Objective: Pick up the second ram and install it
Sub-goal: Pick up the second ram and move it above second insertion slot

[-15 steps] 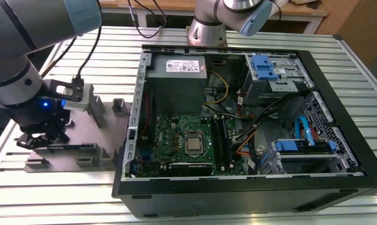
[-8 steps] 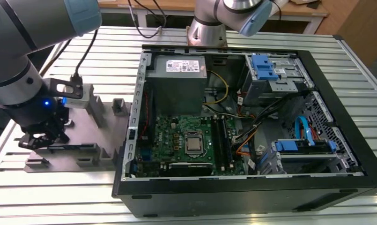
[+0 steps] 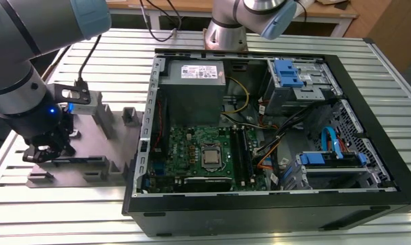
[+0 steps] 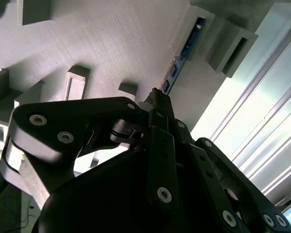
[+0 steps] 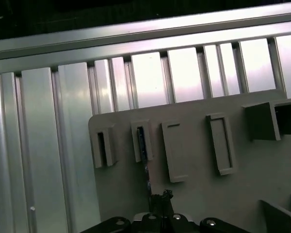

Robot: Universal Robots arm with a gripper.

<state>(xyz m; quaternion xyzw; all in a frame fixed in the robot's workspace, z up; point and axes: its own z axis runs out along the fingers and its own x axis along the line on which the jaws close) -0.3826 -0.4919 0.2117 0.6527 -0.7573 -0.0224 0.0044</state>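
The second ram (image 4: 185, 48) is a thin blue-green board standing on edge in a slot of the grey holder plate (image 4: 111, 39). In the first wrist view the second ram (image 5: 142, 143) runs from a slotted block down to my fingertips. My gripper (image 4: 156, 99) has its black fingers drawn together at the stick's near end, and the stick still sits in its slot. In the exterior view my gripper (image 3: 47, 151) points down at the holder plate (image 3: 89, 138), on the exterior view's left of the open computer case (image 3: 260, 214).
The case lies open with its green motherboard (image 3: 205, 153), grey power supply (image 3: 195, 87) and cables. A second arm's base (image 3: 225, 30) stands behind the case. Raised grey blocks (image 5: 220, 143) dot the holder plate (image 5: 194, 204). The slatted metal table (image 3: 110, 56) runs all around.
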